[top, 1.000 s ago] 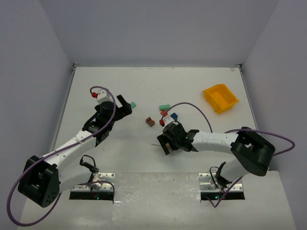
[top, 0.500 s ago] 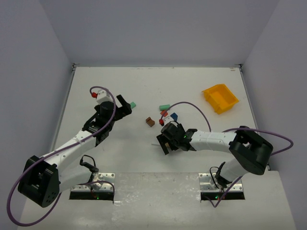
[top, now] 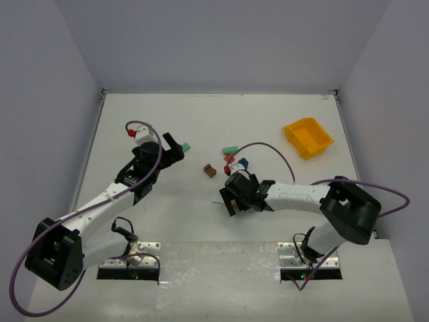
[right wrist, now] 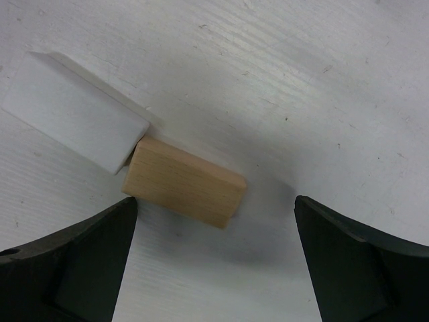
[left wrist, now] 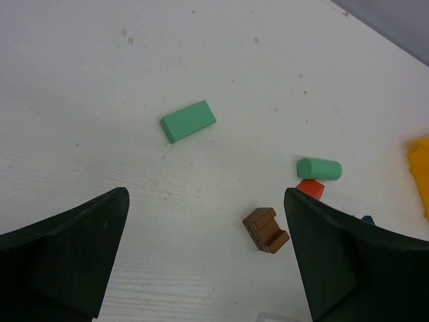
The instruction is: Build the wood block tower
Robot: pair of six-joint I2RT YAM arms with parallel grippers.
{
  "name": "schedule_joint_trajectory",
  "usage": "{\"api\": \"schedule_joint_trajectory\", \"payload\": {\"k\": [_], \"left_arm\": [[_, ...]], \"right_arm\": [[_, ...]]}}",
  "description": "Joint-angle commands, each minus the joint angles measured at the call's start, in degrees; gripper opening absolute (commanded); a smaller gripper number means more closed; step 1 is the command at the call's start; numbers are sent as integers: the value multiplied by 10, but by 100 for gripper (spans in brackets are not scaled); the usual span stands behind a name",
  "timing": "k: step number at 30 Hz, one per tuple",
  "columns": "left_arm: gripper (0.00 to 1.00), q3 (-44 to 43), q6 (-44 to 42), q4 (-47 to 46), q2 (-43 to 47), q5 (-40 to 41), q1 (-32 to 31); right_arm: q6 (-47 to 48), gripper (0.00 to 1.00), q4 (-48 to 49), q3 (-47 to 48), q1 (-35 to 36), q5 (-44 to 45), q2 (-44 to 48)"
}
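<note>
Scanning the table [top: 167, 114] first: you have no tower on it, every block lies loose and single, so by my read the whole build is left. Yellow bin [top: 308, 137] sits at the far right, well apart from the blocks and not in your way. Left fingers [left wrist: 67, 261] are spread wide and hold nothing, hovering near the mint green slab [left wrist: 188, 121], which lies flat and alone just ahead of them. Right fingers [right wrist: 355, 268] are also spread and empty, low over a plain wood block [right wrist: 184, 182] that sits between them, untouched. A white piece [right wrist: 74, 124] touches that wood block at one corner, so watch it when you close. Beyond the right arm is the small cluster: mint green cylinder [top: 230, 150] on its side, red block [top: 229, 159] just beside it, blue block [top: 243, 162] near, brown block [top: 210, 170] a little apart on the left. The purple cable arcs over that cluster and could snag.
</note>
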State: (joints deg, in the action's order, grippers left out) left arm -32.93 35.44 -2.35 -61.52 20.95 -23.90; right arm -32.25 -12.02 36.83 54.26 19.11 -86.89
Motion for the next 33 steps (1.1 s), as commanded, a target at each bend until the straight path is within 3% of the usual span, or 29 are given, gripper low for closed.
{"api": "schedule_joint_trajectory", "payload": {"k": [1,33], "left_arm": [[100,-3,4,-17,4,2,5],[100,0,5,-20,7,-1,5]], "right_arm": [[-20,99,22,15,-1,56,-17],[-56,99,49,26,-2,85,-27]]}}
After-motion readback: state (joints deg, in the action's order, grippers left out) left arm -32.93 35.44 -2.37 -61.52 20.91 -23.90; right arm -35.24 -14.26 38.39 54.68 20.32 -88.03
